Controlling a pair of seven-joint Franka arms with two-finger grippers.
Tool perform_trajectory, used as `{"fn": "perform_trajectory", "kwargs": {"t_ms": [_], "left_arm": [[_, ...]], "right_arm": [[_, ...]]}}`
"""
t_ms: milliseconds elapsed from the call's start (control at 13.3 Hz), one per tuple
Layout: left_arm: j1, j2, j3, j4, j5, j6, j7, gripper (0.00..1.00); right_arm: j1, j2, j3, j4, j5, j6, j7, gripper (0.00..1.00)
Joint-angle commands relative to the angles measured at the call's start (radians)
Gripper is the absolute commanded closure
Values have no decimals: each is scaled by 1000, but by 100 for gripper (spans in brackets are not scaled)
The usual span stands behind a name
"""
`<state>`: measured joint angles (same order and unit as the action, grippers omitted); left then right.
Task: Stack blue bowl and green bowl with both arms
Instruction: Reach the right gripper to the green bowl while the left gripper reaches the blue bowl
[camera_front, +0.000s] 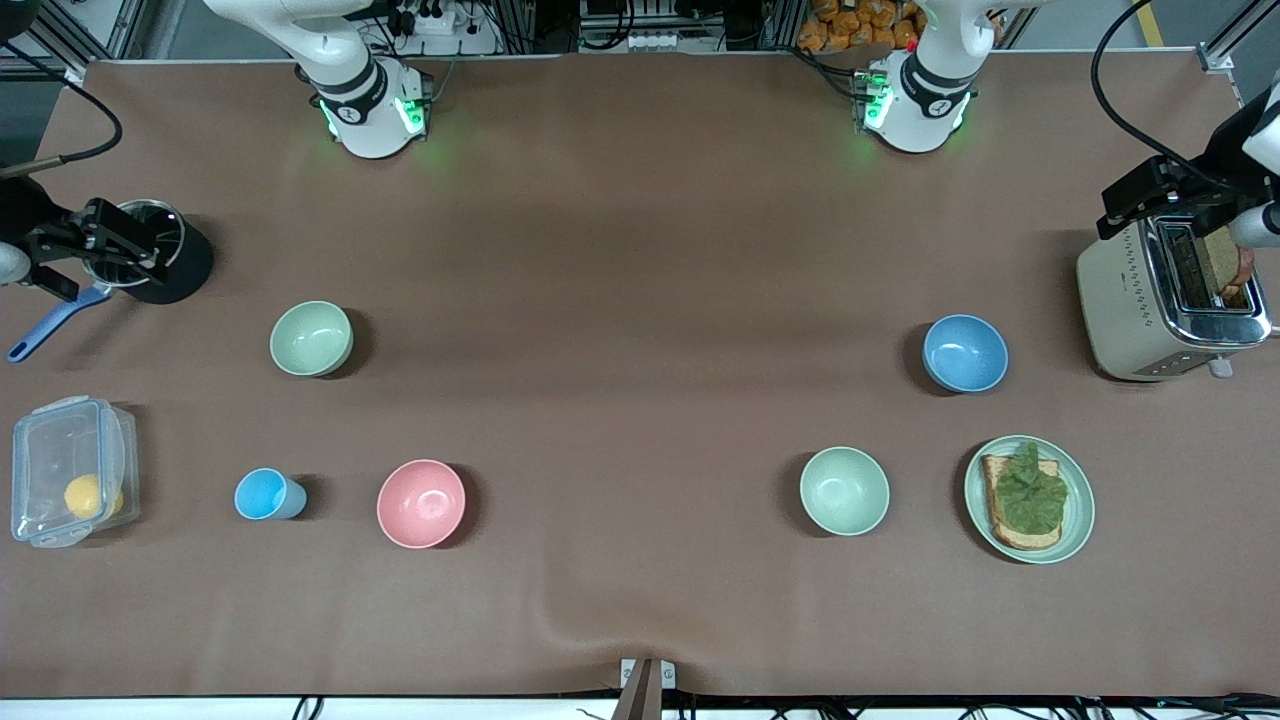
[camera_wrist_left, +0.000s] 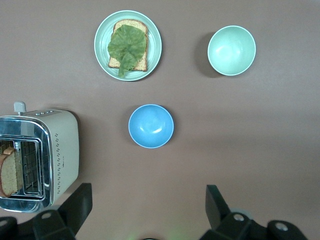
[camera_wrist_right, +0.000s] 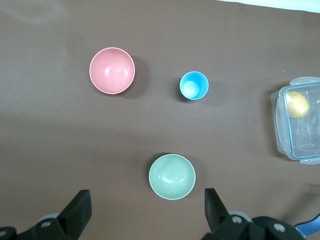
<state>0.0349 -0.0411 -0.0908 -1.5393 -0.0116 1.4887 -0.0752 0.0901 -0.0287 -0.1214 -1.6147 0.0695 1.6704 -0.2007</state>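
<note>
Your main risk is taking the wrong green one: the mint bowl (camera_front: 844, 490) sits near the blue bowl (camera_front: 965, 353) at the left arm's end, while the green bowl (camera_front: 311, 338) is at the right arm's end. The left gripper (camera_wrist_left: 145, 210) and the right gripper (camera_wrist_right: 145, 212) are both spread open, holding nothing.

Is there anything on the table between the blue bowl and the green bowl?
No. In the front view, only bare tablecloth lies between the blue bowl and green bowl.
</note>
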Motion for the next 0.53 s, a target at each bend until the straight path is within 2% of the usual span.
{"fn": "perform_trajectory", "kwargs": {"t_ms": [0, 377, 452], "left_arm": [[-3, 6, 0, 24, 21, -24, 8, 0], [7, 12, 5, 1, 27, -28, 14, 0], [10, 29, 0, -7, 88, -28, 17, 0]], "right_arm": [[5, 4, 0, 1, -20, -6, 20, 0], [2, 52, -1, -5, -57, -11, 12, 0], [-6, 61, -1, -20, -57, -8, 7, 0]]}}
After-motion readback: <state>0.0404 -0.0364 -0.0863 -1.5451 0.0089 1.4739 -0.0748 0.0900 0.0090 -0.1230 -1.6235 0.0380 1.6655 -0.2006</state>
